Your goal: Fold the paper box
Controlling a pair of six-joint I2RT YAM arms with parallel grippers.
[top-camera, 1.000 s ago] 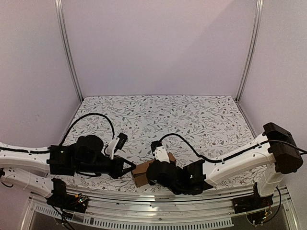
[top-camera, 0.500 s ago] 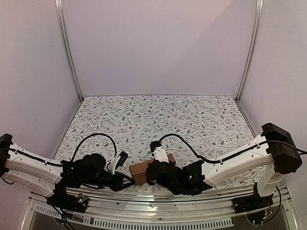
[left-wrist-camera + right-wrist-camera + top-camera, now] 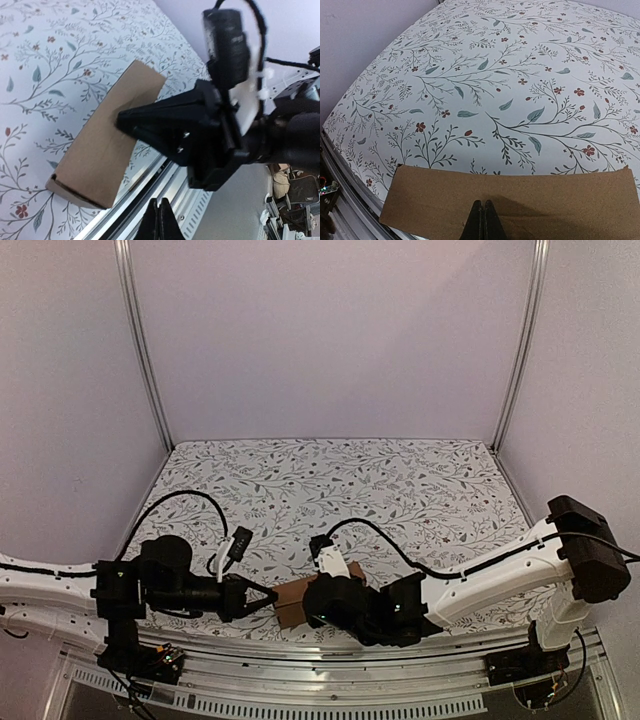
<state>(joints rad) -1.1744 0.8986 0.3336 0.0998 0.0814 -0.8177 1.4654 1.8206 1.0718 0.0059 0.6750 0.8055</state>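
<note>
Soft, even, slightly dim light. Faint shadow on the paper box (image 3: 530,202). Wrist views bow at edges; nearest parts blurred.

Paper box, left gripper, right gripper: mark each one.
paper box (image 3: 430,194), right wrist view, bare top panel.
left gripper (image 3: 159,202), left wrist view, shut fingertips.
right gripper (image 3: 483,203), right wrist view, shut fingertips.

A white cloth (image 3: 400,480) printed with grey sprigs and small red flowers fills the middle of the top view. Lilac walls (image 3: 330,340) rise behind and beside it, with metal posts (image 3: 141,340) in the rear corners. A slotted rail (image 3: 300,680) runs along the bottom edge.
</note>
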